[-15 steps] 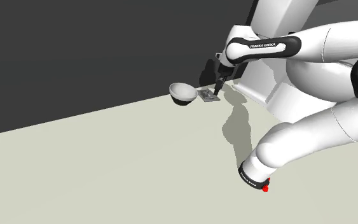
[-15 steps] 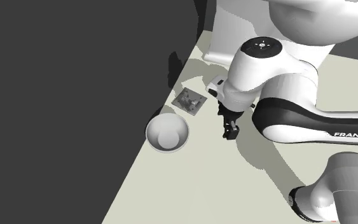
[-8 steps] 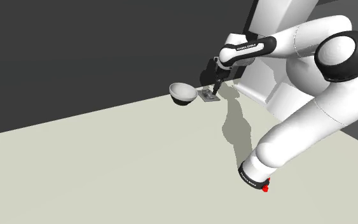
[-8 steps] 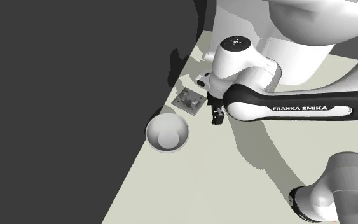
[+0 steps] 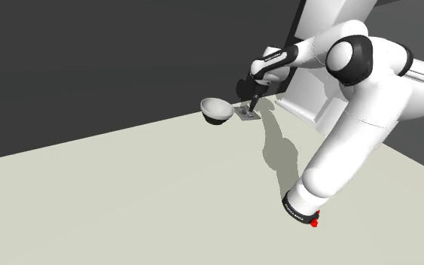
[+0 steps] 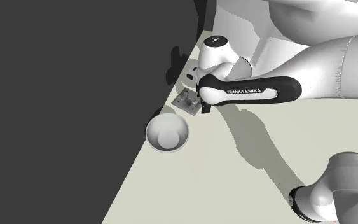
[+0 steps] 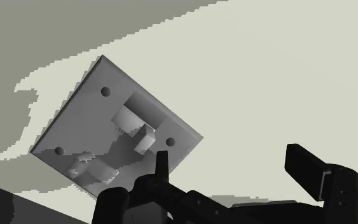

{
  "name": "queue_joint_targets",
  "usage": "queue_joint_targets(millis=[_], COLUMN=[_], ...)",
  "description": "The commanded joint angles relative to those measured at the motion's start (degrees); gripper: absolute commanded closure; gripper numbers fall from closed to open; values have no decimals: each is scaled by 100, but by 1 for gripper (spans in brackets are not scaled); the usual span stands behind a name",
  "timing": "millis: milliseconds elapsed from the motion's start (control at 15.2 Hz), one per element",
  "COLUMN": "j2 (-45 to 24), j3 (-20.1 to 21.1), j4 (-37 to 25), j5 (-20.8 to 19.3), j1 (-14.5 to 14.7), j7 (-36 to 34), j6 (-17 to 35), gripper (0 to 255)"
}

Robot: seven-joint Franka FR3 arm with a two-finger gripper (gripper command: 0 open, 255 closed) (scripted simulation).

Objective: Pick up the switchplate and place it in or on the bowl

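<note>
spread pincer [image 7: 228, 160] — seemingly over switchplate [image 7: 117, 130] edge, bowl [image 5: 216, 110] near

A flat, matte dark grey wall [image 5: 89, 60] closes off the far side. At its foot lies a pale greenish-cream table [image 5: 127, 203], and the two meet in one straight edge. A white blocky piece [image 5: 306, 102] stands on the table close beside the wall. What it is cannot be told. Soft grey shadows [image 5: 278, 147] lie on the table out from the wall.
</note>
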State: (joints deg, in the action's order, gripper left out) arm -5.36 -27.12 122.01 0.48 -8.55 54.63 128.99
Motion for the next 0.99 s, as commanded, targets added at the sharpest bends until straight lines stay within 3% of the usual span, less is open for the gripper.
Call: queue_joint_targets(millis=[0,264,924], j2=[-506,-1456,-1856], j3=[-33,84,214], j4=[-361,-1225,-1149], j5=[334,897,1130], j1=[-147,-526,-648], j7=[428,1059,1215], j6=[99,99,542], gripper=[0,0,0])
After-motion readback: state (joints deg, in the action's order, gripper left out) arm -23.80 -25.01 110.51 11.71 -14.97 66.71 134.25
